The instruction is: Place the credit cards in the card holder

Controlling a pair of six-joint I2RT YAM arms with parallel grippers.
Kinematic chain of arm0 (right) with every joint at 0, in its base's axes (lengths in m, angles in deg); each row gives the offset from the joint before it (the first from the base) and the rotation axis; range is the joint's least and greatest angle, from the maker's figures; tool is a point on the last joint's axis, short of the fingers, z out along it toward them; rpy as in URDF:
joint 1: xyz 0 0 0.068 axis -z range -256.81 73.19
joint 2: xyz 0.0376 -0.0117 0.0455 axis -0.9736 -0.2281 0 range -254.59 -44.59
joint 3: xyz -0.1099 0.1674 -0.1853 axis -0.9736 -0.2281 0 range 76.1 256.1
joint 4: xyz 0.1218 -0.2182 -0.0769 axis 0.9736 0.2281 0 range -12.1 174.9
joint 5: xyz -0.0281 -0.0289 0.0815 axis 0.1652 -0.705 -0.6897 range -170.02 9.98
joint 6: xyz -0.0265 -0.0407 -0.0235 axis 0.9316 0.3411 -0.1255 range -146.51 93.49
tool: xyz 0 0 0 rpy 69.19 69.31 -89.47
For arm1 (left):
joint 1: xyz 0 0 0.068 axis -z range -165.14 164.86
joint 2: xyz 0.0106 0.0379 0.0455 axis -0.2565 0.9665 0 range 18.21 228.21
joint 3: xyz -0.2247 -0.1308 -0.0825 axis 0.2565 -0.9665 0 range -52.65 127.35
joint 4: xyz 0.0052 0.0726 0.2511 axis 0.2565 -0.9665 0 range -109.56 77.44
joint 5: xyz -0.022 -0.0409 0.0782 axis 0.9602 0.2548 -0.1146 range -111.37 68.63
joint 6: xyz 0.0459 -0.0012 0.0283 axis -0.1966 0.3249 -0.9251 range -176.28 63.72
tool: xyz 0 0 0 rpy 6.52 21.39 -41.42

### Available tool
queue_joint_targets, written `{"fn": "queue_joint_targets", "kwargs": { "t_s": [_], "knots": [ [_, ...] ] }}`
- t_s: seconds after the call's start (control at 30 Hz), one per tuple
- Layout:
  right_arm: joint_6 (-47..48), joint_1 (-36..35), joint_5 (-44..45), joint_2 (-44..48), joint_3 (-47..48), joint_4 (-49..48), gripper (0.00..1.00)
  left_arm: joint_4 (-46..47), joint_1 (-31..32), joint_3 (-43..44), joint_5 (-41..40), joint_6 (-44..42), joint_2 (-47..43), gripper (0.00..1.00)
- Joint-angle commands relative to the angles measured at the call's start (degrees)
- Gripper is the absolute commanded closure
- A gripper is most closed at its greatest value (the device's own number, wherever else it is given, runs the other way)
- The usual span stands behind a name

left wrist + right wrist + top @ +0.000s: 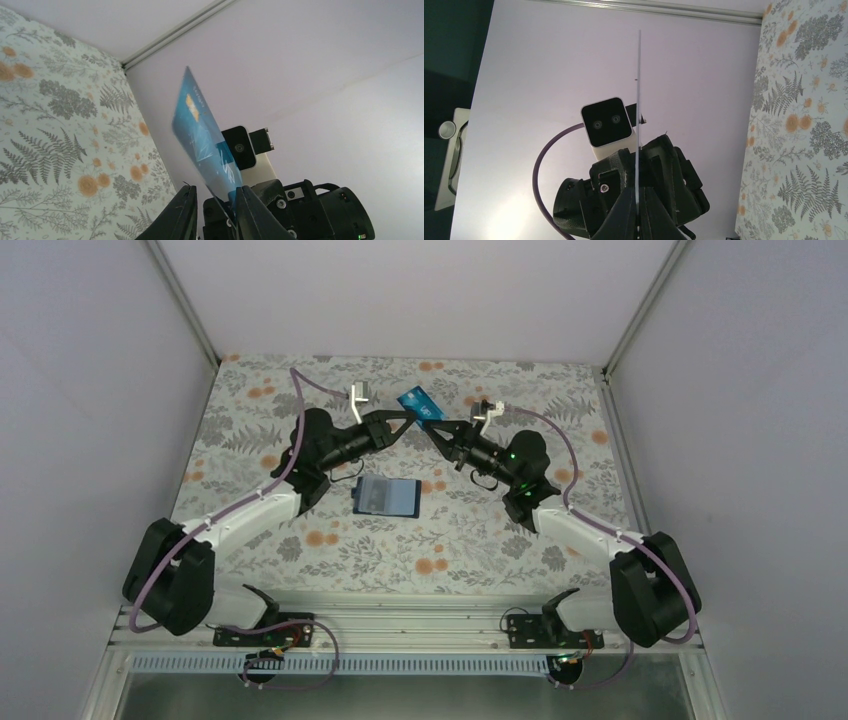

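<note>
The teal-blue credit card (418, 404) is held up in the air above the far middle of the table, between both grippers. My right gripper (434, 427) is shut on its lower edge; in the right wrist view the card (639, 90) stands edge-on out of the closed gripper (637, 194). My left gripper (407, 424) is open around the same card (200, 132); its jaws (214, 192) stand apart, the card resting against one finger (248, 207). The navy card holder (387, 496) lies open on the table below. No black cards show.
The table has a floral cloth (480, 540). White walls enclose the back and both sides. The two wrists face each other closely, tips almost touching. The aluminium rail (400, 630) with the arm bases runs along the near edge.
</note>
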Motion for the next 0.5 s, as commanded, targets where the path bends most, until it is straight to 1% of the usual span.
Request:
{"fn": "queue_joint_targets", "kwargs": {
  "t_s": [0.0,0.27,0.37,0.47],
  "knots": [
    [0.38,-0.83,0.97,-0.5,1.05,-3.33,0.96,4.8,-0.3,-0.06,1.24,0.99,1.08,0.79],
    [0.67,-1.46,1.0,-0.65,0.6,-3.7,0.96,6.99,-0.35,0.05,1.88,1.64,2.35,0.84],
    [0.97,-1.42,1.07,-0.57,0.45,-3.79,0.96,7.39,-0.24,-0.16,1.93,1.93,2.55,0.88],
    [1.11,-1.47,0.76,-0.45,0.52,-3.51,0.96,7.35,-0.29,-0.14,1.91,1.83,2.49,0.95]
  ]
}}
